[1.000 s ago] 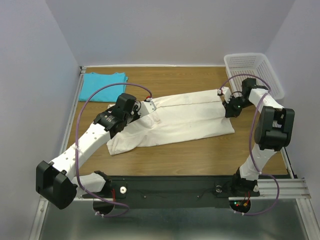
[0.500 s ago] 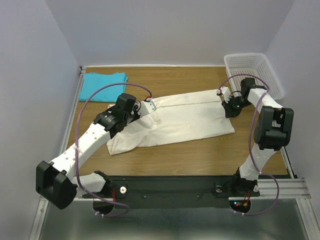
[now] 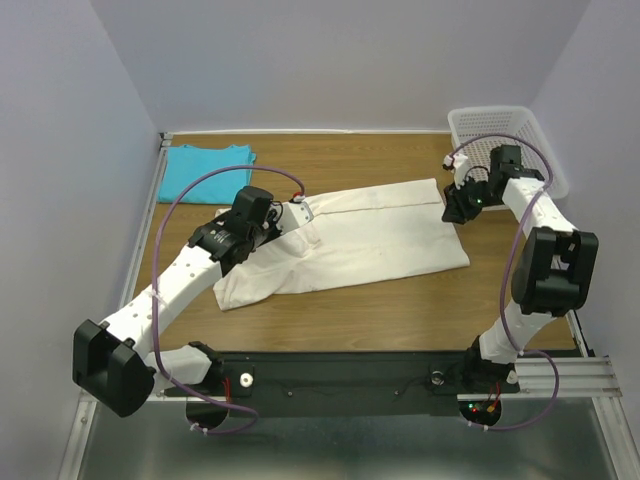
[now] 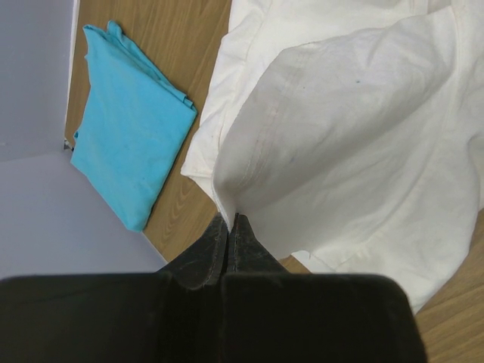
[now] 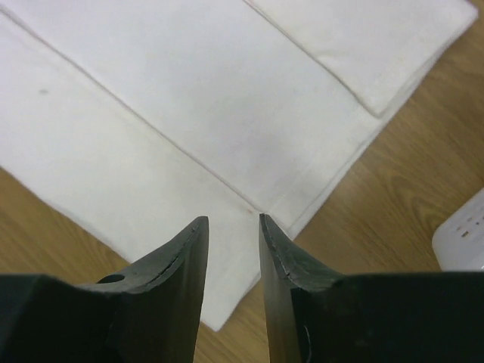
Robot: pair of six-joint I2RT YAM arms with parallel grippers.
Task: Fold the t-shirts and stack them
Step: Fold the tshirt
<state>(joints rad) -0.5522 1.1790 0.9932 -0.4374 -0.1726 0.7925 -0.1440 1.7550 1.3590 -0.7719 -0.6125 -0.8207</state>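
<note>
left end effector pinches the cream shirt.

This is a robotics lab test cell. A white-and-black left arm and right arm are bolted to a black base plate and metal rail at the near edge of a wood-grain counter. Bare pale walls box it in, and purple cables loop along the arms.
</note>
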